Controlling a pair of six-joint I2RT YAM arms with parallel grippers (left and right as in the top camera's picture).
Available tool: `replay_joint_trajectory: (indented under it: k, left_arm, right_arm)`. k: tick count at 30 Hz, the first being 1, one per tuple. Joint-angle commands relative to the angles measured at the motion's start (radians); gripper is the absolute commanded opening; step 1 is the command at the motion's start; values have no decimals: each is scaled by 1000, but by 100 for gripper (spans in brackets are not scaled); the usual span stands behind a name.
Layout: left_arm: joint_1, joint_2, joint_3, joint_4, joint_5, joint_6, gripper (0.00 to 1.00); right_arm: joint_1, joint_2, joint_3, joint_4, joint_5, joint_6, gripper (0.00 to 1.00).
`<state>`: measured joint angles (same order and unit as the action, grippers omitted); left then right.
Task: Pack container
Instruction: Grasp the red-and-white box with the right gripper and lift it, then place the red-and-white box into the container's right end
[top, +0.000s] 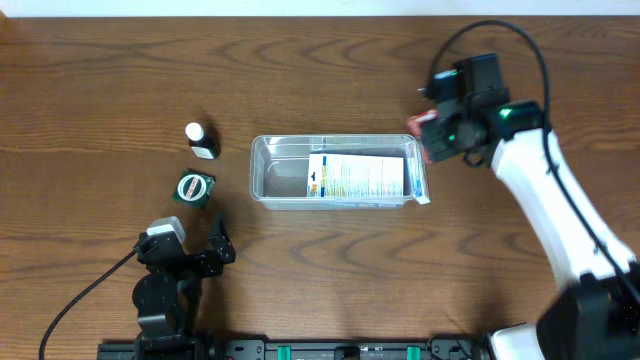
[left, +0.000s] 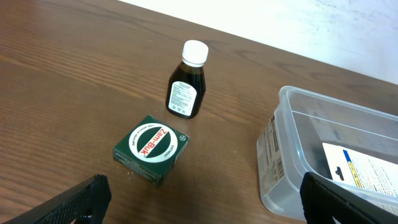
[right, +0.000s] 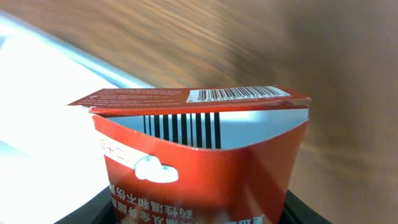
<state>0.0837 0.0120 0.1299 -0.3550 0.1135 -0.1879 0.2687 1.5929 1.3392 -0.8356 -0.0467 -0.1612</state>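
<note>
Brown wood-grain worktop (top: 90, 70) is filling every view. We are seeing the container (top: 262, 172), a clear tub, sitting about mid-worktop with its long side running left-right. 1 white printed box (top: 358, 176) is lying flat inside it, toward its right end. Left of the container, near it but apart, 2 small items are standing on the worktop. These are 1 dark bottle (left: 186, 84) with a white cap, upright, and 1 green Zam-Buk box (left: 152, 148) just beside it, nearer the robot, not touching it. We are marking the left pincer (left: 204, 198) as spread wide, holding nothing, sitting near the robot's edge and pointing toward those 2 items. We are putting the right pincer (top: 428, 135) at the container's right end, by the far corner, pinching 1 red carton (right: 199, 155). That carton is standing upright between the fingers, with its top flap open and its front wall bowing. Barcodes are showing on the flap and the inner wall. We are not able to tell if the carton is touching the container.
</note>
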Motion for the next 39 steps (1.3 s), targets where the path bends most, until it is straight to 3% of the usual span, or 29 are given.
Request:
replay_joint_trajectory:
  k: [1,9,21,27,34,35,36,39]
  left_arm:
    - [-3,-2,-21,-2,6,-13,98]
    - [-3,-2,-21,-2,6,-13,98]
    - [-3,-2,-21,-2,6,-13,98]
    - [-3,-2,-21,-2,6,-13,98]
    - [-3,-2,-21,-2,6,-13,98]
    - [-3,-2,-21,-2,6,-13,98]
    - [-3,-2,-21,-2,6,-13,98]
    - [-3,-2,-21,-2,6,-13,98]
  right_arm:
    - [106,-71,9,-3,-25,-175,49]
    - [290,-76,3,-25,-24,-404,58]
    - [260,111,-3,-80,13,-728,59]
    - [247,200,-3,-30,224,-869,57]
    - [233,218,-3,5,219,-886,68]
    - [233,217,-2,16,219,-866,92]
    - [234,215,2,32,218,-830,99]
    - [235,197,21,50,161,-739,99]
